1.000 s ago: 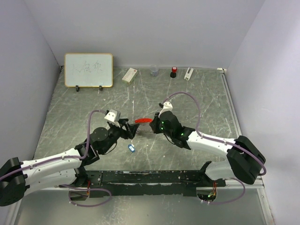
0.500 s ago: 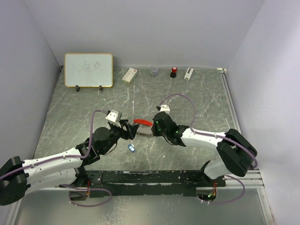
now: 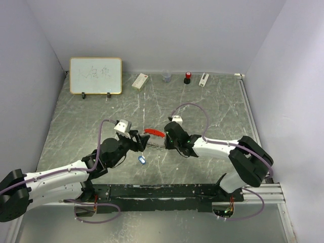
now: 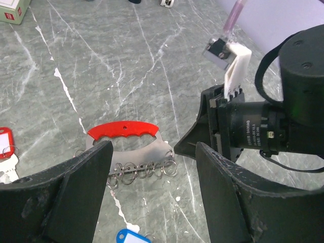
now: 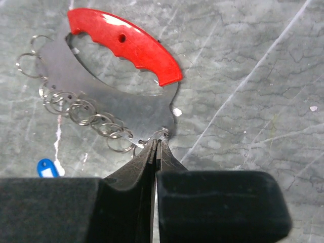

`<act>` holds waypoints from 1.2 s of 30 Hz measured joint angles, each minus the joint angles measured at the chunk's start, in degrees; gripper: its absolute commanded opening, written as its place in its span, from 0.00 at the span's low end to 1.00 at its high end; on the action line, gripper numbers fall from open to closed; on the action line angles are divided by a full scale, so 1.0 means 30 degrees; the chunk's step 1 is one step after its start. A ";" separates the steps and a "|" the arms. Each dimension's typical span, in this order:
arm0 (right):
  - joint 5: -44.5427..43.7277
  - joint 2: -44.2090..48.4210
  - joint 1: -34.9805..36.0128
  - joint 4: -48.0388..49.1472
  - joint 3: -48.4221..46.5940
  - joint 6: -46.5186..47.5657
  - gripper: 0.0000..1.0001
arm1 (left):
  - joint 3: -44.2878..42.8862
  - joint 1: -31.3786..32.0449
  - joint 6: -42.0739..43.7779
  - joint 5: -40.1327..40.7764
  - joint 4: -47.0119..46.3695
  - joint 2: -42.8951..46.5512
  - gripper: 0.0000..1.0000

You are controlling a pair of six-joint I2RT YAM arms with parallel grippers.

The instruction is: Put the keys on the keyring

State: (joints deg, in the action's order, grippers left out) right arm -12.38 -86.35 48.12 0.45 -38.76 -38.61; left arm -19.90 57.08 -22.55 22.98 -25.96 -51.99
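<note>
The keyring [image 5: 121, 43] is a red curved fob on a flat grey plate with several thin rings [image 4: 144, 169] chained along its edge; it lies mid-table [image 3: 154, 132]. My right gripper [image 5: 156, 144] is shut, its tips pinched on the small end ring at the plate's corner [image 4: 171, 152]. My left gripper [image 4: 152, 159] is open and hovers well above the table, pointing almost level, the rings lying below and beyond its fingers. The blue-headed key [image 3: 142, 160] lies on the table below the rings [image 4: 129, 237]. The red-headed key [image 4: 4, 139] lies at the left edge of the left wrist view.
A whiteboard [image 3: 95, 76] stands at the back left. Along the back wall are a white box [image 3: 139, 81], a clear cup [image 3: 166, 77], a red-and-black bottle [image 3: 187, 77] and a white stick-shaped item [image 3: 203, 79].
My right arm's forearm and elbow have swung left and its wrist has turned, tips staying at the keyring's end. The keyring shifted slightly. The left arm barely moved.
</note>
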 measured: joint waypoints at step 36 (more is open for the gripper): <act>-0.1246 0.5406 -0.2820 -0.0641 0.1800 0.0874 0.31 | -0.3963 0.0124 -0.1005 -0.2528 0.1107 -0.9763 0.68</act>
State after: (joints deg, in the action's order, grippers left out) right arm -16.12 -70.13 39.66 -1.48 -33.36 -35.99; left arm -31.79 57.45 -25.56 15.40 -22.63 -81.28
